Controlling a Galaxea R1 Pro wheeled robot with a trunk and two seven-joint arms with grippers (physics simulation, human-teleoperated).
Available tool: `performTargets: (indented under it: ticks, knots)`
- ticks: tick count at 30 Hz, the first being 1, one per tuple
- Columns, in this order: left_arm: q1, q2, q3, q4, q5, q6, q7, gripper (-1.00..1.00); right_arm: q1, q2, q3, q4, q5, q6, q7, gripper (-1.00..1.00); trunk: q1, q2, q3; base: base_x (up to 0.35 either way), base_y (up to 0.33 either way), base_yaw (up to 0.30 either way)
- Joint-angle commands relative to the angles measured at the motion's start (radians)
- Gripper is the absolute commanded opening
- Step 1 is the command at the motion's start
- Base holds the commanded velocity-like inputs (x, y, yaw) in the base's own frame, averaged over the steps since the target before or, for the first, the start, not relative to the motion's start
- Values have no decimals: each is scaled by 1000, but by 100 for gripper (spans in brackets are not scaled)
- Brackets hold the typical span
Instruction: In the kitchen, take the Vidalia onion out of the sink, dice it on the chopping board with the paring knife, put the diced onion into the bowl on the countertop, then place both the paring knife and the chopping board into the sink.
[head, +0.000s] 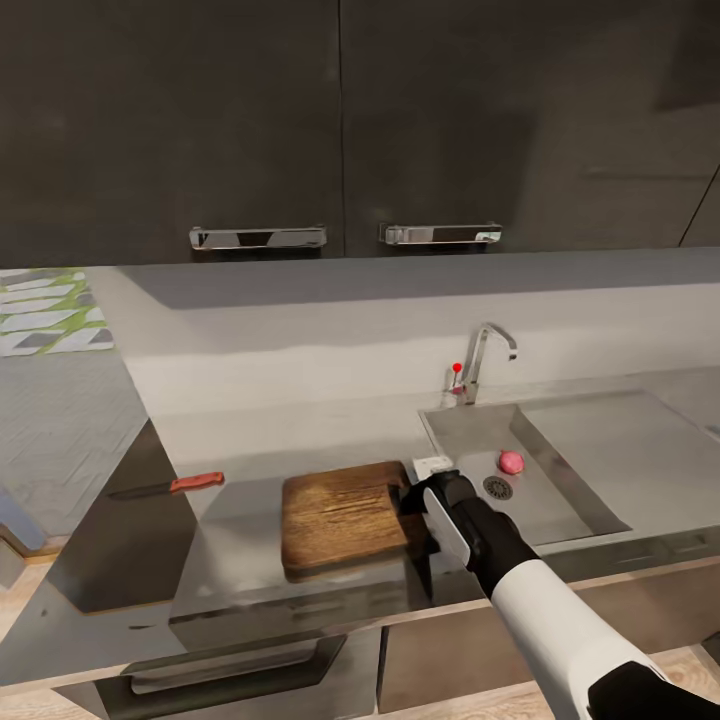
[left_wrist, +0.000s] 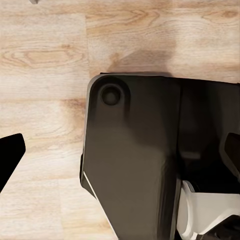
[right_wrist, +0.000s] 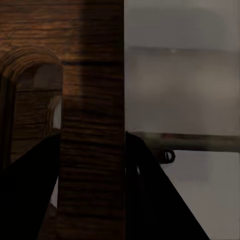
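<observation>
Knife lengthwise along countertop, blade leftward

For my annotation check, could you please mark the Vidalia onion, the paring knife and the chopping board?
Vidalia onion (head: 511, 462), head view, bulb's middle.
Paring knife (head: 196, 482), head view, red-orange handle.
Chopping board (head: 340, 515), head view, top face.

The right arm had a glossy white forearm shell, a black joint below it and a black wrist with a white side panel. Its pincer had black tapered fingers. The base was rounded, dark grey, with a white fitting.
</observation>
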Motion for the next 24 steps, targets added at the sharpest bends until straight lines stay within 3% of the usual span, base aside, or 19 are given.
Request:
performTargets:
  ticks: [1, 24]
  knots:
    - [1, 0, 0, -1, 8, -1, -1, 100, -1, 0, 3, 6, -13, 2, -10, -100, 1, -2, -2, 0, 0, 0]
    - [0, 0, 0, -1, 8, -1, -1, 100, -1, -2, 1, 31, -14, -4, -11, -100, 1, -2, -2, 0, 0, 0]
